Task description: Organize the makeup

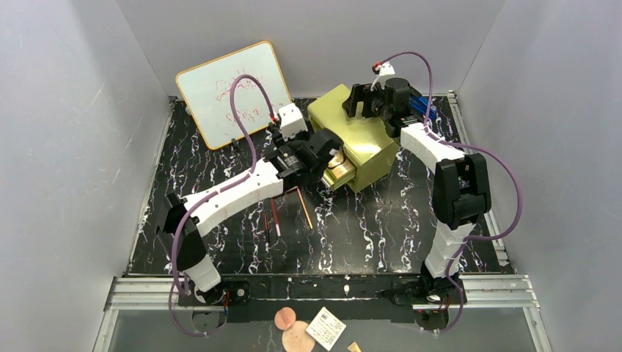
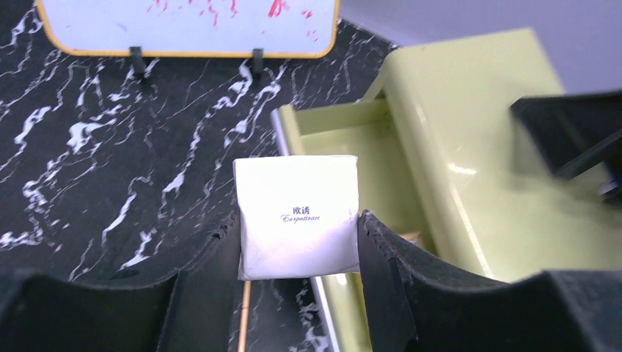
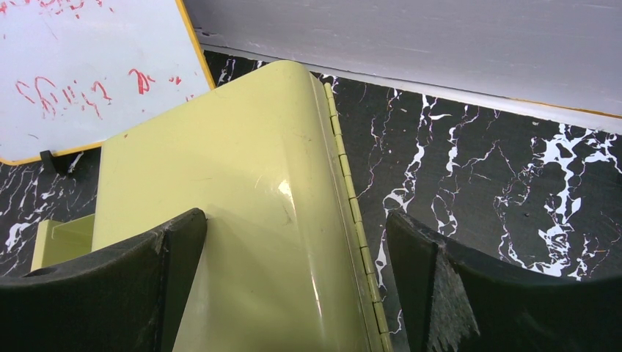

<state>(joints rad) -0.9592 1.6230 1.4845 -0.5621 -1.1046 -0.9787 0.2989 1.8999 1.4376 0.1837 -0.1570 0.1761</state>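
My left gripper (image 2: 298,224) is shut on a small white square box (image 2: 297,216) with dark print on its face. It holds the box just above the front left corner of the open drawer (image 2: 345,143) of the olive-yellow chest (image 1: 350,132). In the top view the left gripper (image 1: 328,158) hovers at that drawer (image 1: 345,176), where something tan-orange shows inside. A dark-red pencil (image 1: 275,216) and a tan pencil (image 1: 305,209) lie on the black marbled table under the left forearm. My right gripper (image 3: 295,220) is open, its jaws straddling the chest's hinged rear edge (image 3: 352,213).
A whiteboard (image 1: 231,92) with red writing leans at the back left, close to the left gripper. Grey walls close in the table on three sides. Below the arm bases lie two round pink discs (image 1: 291,330) and a white card (image 1: 326,328).
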